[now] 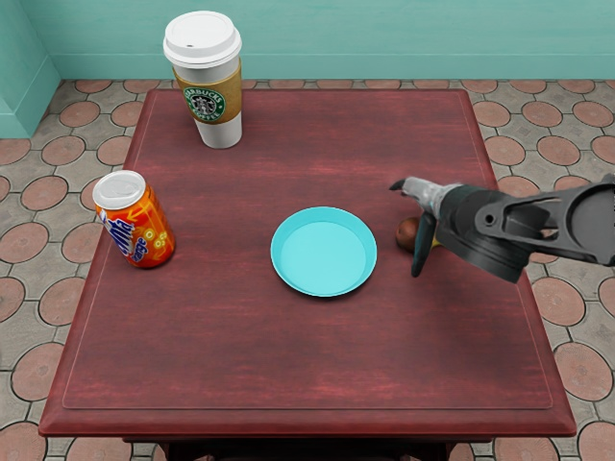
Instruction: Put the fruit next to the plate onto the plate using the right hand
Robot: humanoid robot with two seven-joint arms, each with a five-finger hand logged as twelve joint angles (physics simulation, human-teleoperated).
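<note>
A cyan plate [324, 251] lies near the middle of the dark red table [240, 355]. Just right of its rim sits a small brown fruit [407, 233], partly hidden by my right hand [419, 226]. The arm reaches in from the right edge. The hand is over the fruit with one finger pointing down beside it and another stretched out to the left. The fingers are spread and hold nothing. The fruit rests on the table. My left arm does not show.
A tall paper coffee cup [206, 79] with a white lid stands at the table's back left. An orange soda can [135, 220] stands near the left edge. A tiled floor surrounds the table.
</note>
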